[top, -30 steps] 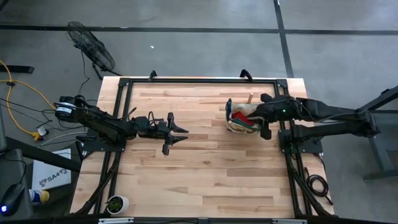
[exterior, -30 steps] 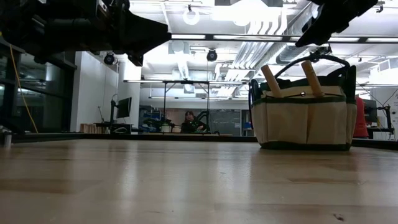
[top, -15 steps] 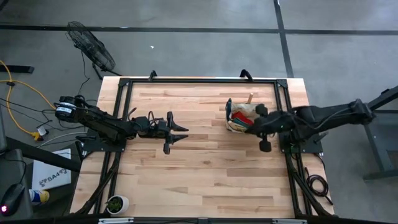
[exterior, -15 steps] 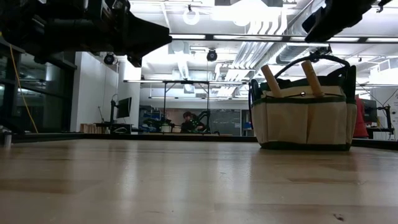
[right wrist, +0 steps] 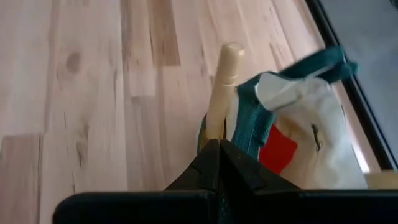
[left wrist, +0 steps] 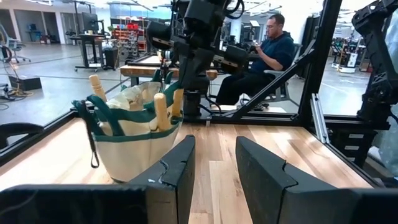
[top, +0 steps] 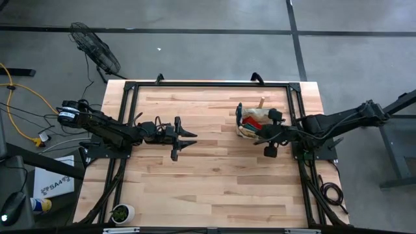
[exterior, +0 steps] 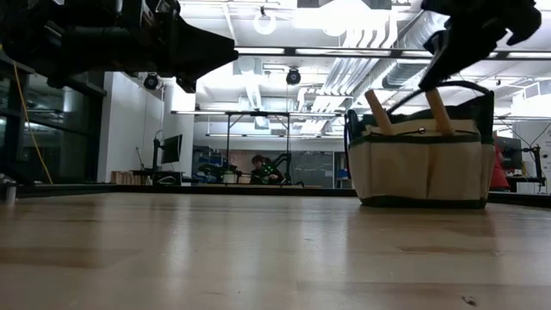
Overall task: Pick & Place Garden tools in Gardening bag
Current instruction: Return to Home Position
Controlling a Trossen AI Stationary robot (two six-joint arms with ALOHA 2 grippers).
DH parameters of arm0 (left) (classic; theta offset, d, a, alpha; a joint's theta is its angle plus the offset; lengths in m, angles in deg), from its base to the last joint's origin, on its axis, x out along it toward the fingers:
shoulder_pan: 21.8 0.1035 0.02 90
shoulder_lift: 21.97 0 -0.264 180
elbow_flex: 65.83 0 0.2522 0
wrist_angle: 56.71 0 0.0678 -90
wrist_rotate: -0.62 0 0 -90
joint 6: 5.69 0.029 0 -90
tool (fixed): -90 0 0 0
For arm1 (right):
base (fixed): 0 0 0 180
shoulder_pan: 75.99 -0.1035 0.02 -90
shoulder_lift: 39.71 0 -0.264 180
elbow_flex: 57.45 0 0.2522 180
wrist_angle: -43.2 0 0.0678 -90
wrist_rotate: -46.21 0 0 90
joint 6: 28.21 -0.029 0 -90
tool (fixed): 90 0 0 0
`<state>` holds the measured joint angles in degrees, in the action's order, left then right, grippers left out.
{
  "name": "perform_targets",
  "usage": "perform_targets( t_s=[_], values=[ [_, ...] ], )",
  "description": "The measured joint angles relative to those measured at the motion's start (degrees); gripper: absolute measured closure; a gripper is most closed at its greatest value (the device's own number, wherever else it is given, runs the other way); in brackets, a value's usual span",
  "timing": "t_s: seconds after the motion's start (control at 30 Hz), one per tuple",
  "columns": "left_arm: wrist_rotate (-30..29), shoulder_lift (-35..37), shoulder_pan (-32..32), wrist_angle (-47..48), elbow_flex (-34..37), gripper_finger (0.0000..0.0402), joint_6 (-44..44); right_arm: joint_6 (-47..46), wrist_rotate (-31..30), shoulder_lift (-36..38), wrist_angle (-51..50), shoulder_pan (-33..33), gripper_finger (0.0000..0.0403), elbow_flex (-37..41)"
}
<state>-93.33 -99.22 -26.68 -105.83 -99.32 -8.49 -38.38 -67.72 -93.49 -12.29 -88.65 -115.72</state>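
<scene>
Bag and arms: one gardening bag (top: 249,123) stands on the right side of the pale plank table (top: 214,185), near the right arm's base.
In the low view we count two wooden tool handles (exterior: 376,112) poking up from it, and something red (right wrist: 277,150) is tucked inside. The right gripper (right wrist: 219,144) hangs just above the bag, fingers pinched together on nothing. The left gripper (left wrist: 211,146) hovers mid-table, fingers parted and empty. Behind is an open workshop with one seated person (left wrist: 267,50).

We see only three wooden handles (exterior: 376,112) over the bag (exterior: 420,168) rim; tool heads are hidden inside. The red item (right wrist: 278,151) is half buried and we can't tell its kind. Low view: left arm (exterior: 103,39) cut off by the top edge. High view: bag contents too small to sort.
</scene>
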Motion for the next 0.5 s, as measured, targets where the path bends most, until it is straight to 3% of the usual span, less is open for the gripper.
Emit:
perform_targets(
  t_s=[0.2,0.5],
  values=[
    [-0.7,0.0,0.0,0.0,0.0,0.0291,0.1,-1.8,-1.6,1.1,-3.0,0.0,0.04,0.0],
    [-5.1,0.5,0.0,0.8,0.0,0.0291,1.5,-0.7,-1.7,9.6,-0.2,0.0,0.04,0.0]
  ],
)
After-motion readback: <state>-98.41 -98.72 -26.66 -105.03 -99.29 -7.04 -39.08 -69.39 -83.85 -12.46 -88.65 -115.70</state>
